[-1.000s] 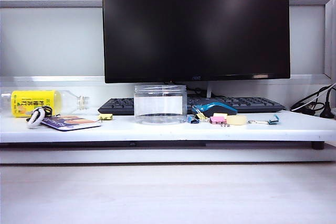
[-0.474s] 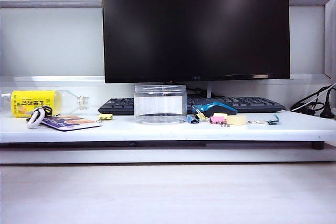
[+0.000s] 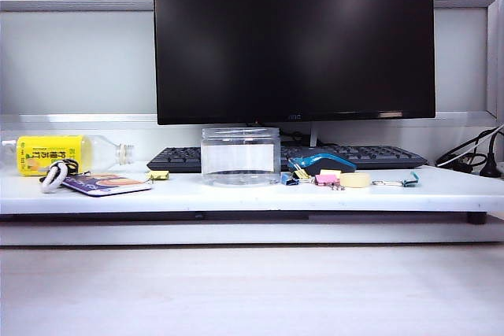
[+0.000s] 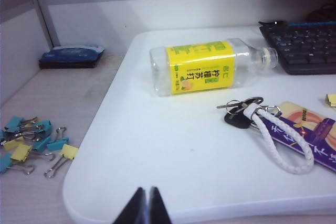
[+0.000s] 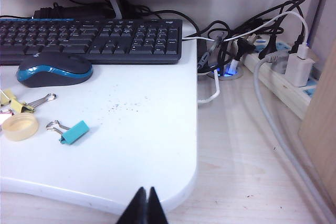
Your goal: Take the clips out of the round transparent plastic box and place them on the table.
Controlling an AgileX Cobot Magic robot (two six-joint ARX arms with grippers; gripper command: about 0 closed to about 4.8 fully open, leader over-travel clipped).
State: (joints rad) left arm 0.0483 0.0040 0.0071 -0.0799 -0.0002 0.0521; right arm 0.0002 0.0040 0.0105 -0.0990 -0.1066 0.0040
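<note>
**Box looks empty, arms withdrawn**

Round transparent plastic box point(image 3: 240, 156) stands mid-bench, near the front edge; nothing visible inside. Pale-yellow clips point(image 3: 158, 175) lie on the bench point(image 3: 236, 198) either side (task likely finished). Left pincer point(image 4: 146, 206) together, empty, off the left end; right pincer point(image 5: 144, 206) together, empty, off the right front corner.

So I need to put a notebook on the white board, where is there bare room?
Bare patches: the white board in front of the jar, the stretch between bottle and board edge, and the corner past the teal clip. Crowded: right of the jar around the mouse. Both claws, left and right, sit shut off the front edge.
</note>
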